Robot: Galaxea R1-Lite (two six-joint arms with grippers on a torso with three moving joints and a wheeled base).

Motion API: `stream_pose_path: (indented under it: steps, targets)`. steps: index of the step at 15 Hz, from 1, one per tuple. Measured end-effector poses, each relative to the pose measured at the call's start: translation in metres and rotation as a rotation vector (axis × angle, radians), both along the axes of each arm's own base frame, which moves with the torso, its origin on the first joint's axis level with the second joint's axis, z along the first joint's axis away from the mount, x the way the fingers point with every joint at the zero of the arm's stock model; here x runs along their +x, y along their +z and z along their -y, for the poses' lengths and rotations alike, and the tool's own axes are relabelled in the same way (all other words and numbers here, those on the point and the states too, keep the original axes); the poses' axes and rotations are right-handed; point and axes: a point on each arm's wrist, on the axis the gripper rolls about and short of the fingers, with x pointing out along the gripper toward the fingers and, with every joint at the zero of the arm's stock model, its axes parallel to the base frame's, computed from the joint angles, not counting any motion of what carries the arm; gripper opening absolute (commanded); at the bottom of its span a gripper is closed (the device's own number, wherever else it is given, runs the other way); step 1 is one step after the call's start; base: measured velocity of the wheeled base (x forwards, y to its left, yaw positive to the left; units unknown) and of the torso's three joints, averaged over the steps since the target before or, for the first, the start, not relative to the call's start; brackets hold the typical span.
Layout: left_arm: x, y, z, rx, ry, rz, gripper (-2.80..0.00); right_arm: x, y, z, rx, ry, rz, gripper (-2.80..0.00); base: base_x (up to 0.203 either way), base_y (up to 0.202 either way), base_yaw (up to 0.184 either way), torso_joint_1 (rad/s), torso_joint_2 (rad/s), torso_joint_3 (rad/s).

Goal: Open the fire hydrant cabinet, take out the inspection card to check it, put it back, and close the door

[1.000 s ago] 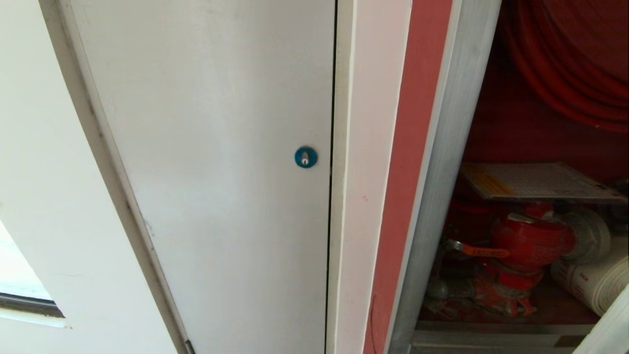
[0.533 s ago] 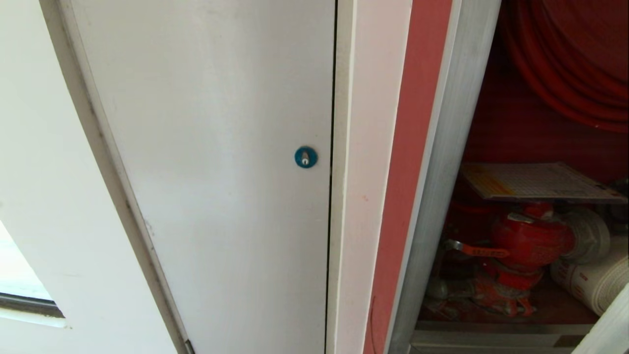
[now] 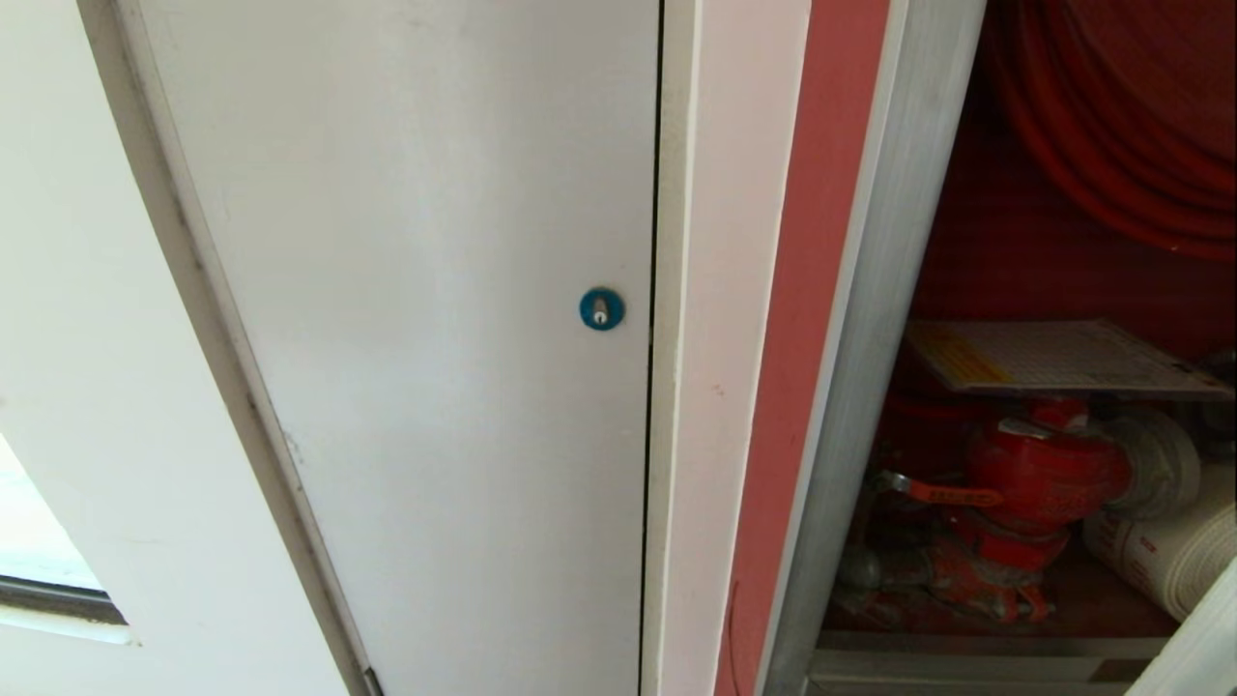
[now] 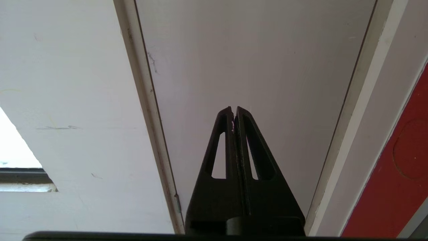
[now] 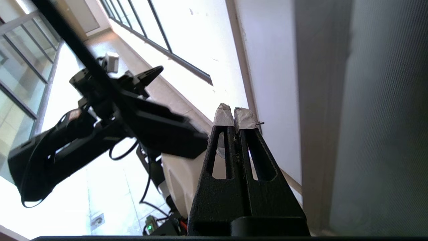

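- Right gripper (image 5: 234,115): jaws pressed fully together, taped tips touching, nothing between them. It hangs in open air beside a pale wall, touching nothing as far as I can tell.
- Left gripper (image 4: 234,110): also clamped shut and empty, pointing at the plain white door (image 3: 425,290) with the blue round lock (image 3: 601,308).
- Fire hydrant cabinet (image 3: 870,319) stands open at the right of the head view, red valve (image 3: 1044,469) and red hose reel (image 3: 1131,126) showing.
- Inspection card (image 3: 1053,356) lies flat inside, just above the valve.
- Neither arm shows in the head view.
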Motion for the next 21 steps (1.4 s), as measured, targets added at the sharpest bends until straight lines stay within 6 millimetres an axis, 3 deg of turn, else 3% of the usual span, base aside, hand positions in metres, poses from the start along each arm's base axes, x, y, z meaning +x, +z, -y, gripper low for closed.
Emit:
stream_pose_path:
  steps: [6,12,21]
  targets:
    - [0.0,0.0,0.0,0.0,0.0,0.0,-2.8,0.062,0.019,-0.002,-0.005,-0.03,-0.084,-2.8,0.0,0.0,0.0,0.0,0.0,0.0]
    - [0.0,0.0,0.0,0.0,0.0,0.0,-2.8,0.095,0.021,-0.003,-0.015,-0.078,-0.155,-2.8,0.0,0.0,0.0,0.0,0.0,0.0]
    - [0.0,0.0,0.0,0.0,0.0,0.0,-2.8,0.162,0.027,-0.005,-0.031,-0.224,-0.173,-2.8,0.0,0.0,0.0,0.0,0.0,0.0]
